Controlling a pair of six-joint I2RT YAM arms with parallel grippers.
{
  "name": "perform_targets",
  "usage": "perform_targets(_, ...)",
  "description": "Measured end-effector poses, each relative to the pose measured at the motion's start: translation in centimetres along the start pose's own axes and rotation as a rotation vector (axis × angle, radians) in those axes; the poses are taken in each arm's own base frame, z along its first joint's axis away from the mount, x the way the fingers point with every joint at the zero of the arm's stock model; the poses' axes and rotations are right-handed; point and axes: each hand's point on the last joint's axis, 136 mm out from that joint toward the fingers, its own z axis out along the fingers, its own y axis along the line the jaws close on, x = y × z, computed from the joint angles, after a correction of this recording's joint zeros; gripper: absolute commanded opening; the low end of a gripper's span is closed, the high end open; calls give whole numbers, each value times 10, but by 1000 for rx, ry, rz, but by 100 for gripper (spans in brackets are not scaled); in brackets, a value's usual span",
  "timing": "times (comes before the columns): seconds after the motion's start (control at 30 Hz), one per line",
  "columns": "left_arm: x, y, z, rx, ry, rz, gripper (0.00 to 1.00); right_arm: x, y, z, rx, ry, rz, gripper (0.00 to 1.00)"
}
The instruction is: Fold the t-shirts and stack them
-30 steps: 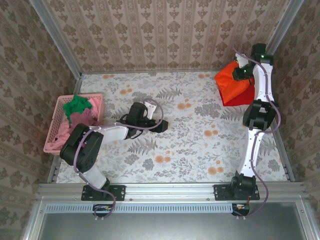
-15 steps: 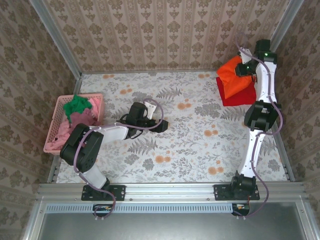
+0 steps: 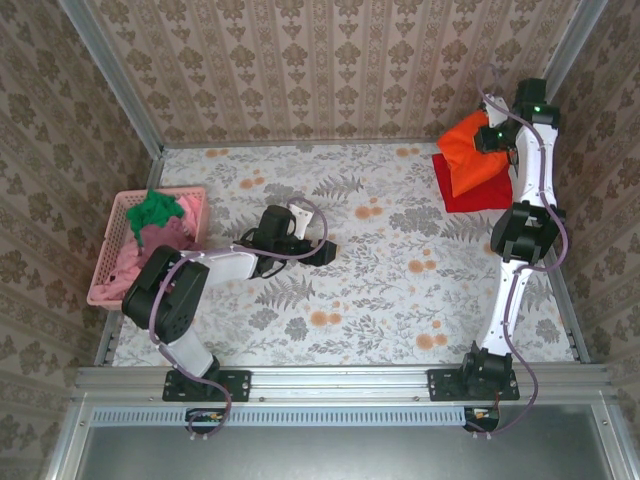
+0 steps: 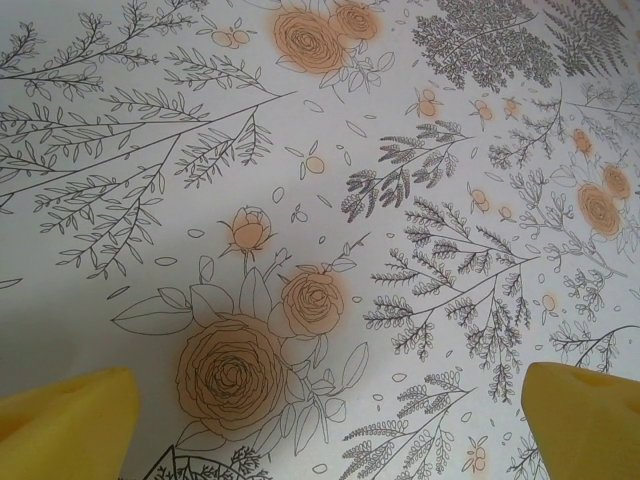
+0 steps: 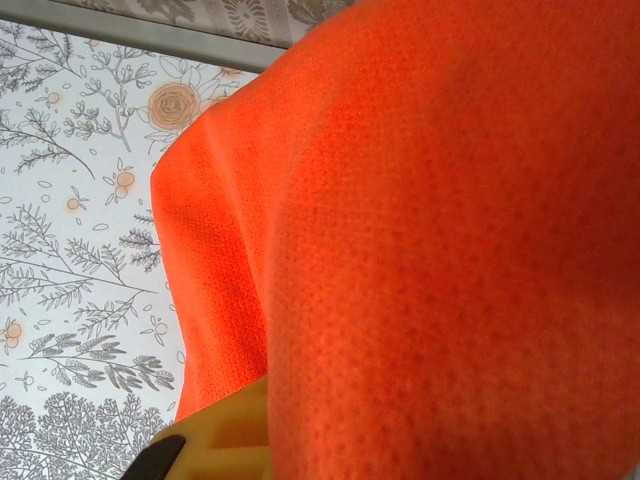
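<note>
At the far right corner of the worktop [image 3: 400, 290], the right hand [image 3: 490, 138] is clamped on the orange t-shirt [image 3: 465, 150], which hangs from it in a bunched fold; directly below lies the red t-shirt [image 3: 476, 200], flat on the floral surface, though whether the orange cloth touches it cannot be told; seen from the right wrist, the orange knit spreads across most of the picture and drapes over one yellow finger [image 5: 225, 440] at the bottom edge, with patterned worktop to its left; left of centre, the left hand [image 3: 325, 250] sits low over bare worktop, well apart from both shirts; from the left wrist, its yellow fingertips [image 4: 70, 420] stand wide apart over printed roses and ferns; at the left edge, the pink basket [image 3: 103, 262] holds a green t-shirt [image 3: 155, 208] heaped on a pink t-shirt [image 3: 165, 238].
</note>
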Motion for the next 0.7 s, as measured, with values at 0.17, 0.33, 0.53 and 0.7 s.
perform_targets(0.17, 0, 0, 0, 0, 0, 0, 100, 8, -7, 8, 0, 19, 27, 0)
perform_targets(0.33, 2, 1, 1, -1, 5, -2, 100, 23, -13, 23, -10, 55, 57, 0)
perform_targets(0.53, 3, 2, 2, -2, 8, -3, 100, 31, -16, 33, -8, 73, 72, 0)
perform_targets(0.7, 5, 2, 3, -3, 14, -5, 100, 34, -20, 38, -5, 75, 90, 0)
